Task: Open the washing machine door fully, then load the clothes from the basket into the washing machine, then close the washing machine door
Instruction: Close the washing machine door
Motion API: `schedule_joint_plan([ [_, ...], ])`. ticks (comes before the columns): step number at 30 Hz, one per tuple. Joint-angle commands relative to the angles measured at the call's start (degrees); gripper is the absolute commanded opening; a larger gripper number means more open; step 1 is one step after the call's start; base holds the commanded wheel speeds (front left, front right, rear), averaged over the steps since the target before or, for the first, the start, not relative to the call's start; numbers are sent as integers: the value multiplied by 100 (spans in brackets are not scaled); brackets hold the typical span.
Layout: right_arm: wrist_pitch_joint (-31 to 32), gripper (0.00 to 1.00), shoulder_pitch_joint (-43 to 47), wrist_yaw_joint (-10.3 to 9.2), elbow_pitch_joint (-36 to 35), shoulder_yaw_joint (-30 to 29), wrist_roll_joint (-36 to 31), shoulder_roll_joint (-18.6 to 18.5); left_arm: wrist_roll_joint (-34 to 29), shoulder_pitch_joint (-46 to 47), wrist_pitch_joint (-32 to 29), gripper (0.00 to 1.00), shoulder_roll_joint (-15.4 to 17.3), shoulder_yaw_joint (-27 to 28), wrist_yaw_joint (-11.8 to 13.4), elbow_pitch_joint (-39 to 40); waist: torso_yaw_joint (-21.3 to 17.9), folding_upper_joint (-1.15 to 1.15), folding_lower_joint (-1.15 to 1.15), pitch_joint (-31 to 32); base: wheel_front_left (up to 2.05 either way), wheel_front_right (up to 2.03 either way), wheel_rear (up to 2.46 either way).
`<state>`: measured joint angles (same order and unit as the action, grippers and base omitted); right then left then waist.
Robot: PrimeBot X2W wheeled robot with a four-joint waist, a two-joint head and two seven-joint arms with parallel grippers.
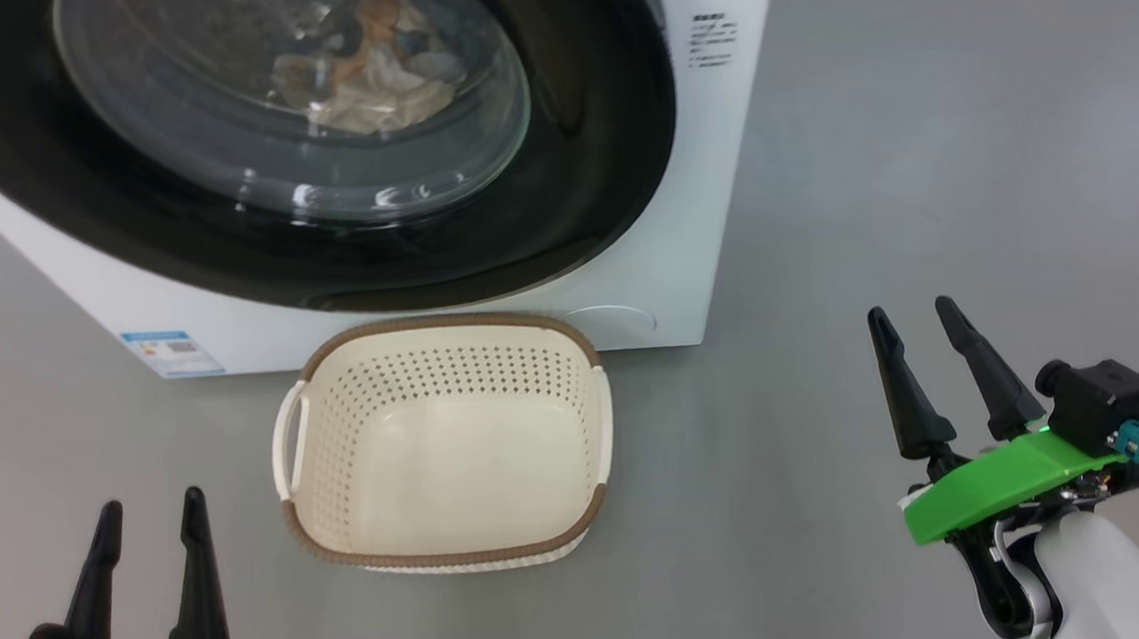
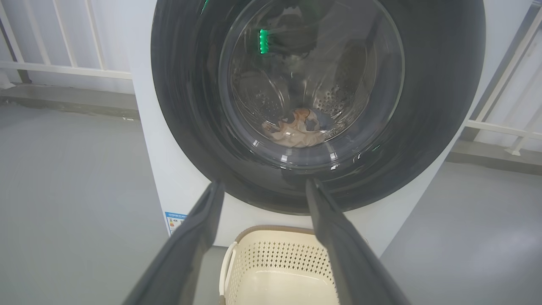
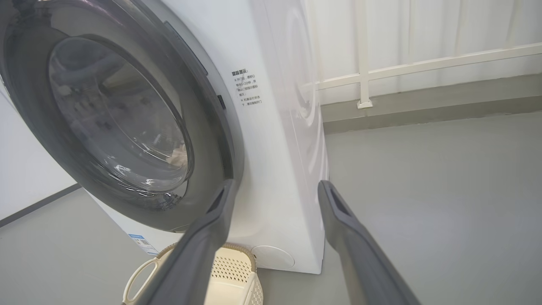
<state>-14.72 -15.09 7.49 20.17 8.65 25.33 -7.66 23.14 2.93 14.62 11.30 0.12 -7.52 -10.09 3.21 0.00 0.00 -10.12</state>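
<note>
Clothes point(image 1: 367, 73) lie crumpled in the perforated steel drum point(image 2: 338, 97), behind the bulging clear glass of the washing machine door point(image 1: 608, 156), whose glossy black rim is shut against the boxy white washing machine point(image 1: 671, 272). Just before it on the smooth grey floor point(image 1: 917, 135) sits the basket point(image 1: 438, 379), cream perforated plastic with a brown woven-look rim. Left gripper point(image 1: 152, 499) and right gripper point(image 1: 910, 308) hover, tapered dark jaws apart, holding nothing.
</note>
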Motion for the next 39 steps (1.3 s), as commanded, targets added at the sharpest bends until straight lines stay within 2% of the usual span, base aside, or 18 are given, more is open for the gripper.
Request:
schedule_joint_plan([
  [1,-28,100,76,0,-155,67,21,-36,14,-43,38,100,152,207,3,69,-190,0,0,131,0,0,0],
  [12,-28,100,331,0,-170,-1,32,11,62,-317,38,100,193,273,3,-73,-687,0,0,357,0,0,0],
  [25,-28,100,674,0,-173,-81,63,-51,-48,-601,38,100,142,398,3,-74,-876,0,0,661,0,0,0],
  [39,-28,100,793,0,-199,-119,46,-50,-120,-682,38,100,93,471,3,-121,-905,0,0,738,0,0,0],
])
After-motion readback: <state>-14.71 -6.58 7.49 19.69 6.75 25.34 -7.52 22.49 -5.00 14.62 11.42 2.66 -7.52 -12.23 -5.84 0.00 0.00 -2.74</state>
